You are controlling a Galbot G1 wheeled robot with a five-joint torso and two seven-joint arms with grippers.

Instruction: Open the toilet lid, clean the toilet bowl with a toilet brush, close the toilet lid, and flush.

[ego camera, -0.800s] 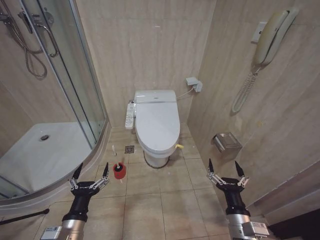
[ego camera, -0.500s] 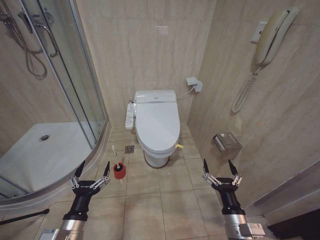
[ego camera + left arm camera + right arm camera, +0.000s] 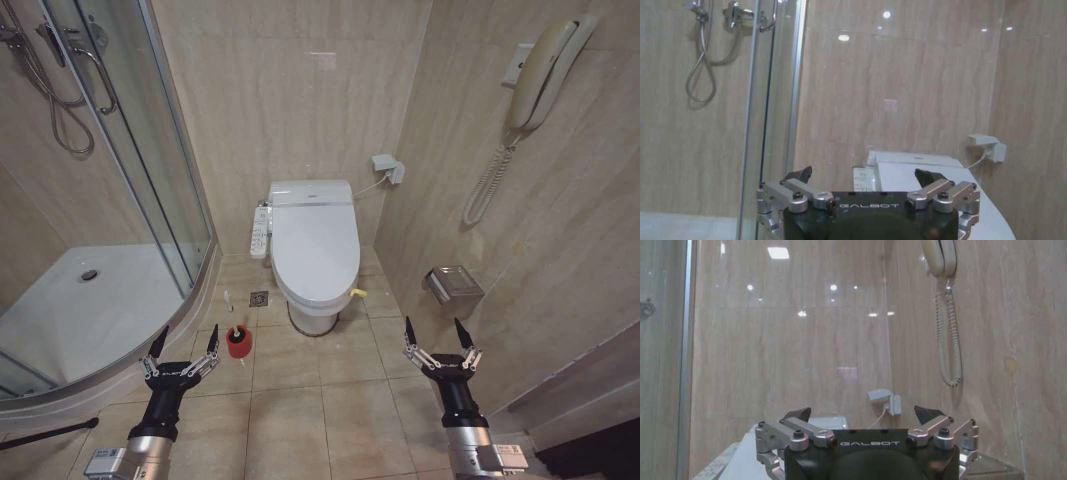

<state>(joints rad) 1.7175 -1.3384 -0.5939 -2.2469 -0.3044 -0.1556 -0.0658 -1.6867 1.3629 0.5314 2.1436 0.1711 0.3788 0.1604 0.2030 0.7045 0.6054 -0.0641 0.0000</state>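
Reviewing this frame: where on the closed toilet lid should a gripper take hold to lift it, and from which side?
Probably at the yellow strap on the front right rim of the toilet lid, approached from the front right. The lid lies flat and glossy on the toilet bowl and hinges at the wall end, so the strap looks like the only graspable part. The open right gripper is nearer than the left gripper.

- Left gripper (image 3: 184, 341): two slim black pointed fingers (image 3: 157, 342) on silver metal knuckle links, over a black cylindrical wrist
- Right gripper (image 3: 433, 333): the same build, black tapering fingers (image 3: 409, 331), silver hinged links with round screw heads
- Each palm block is black with white "GALBOT" lettering (image 3: 869, 205)
- Forearms end in silver-grey housings with white labels (image 3: 103, 462)
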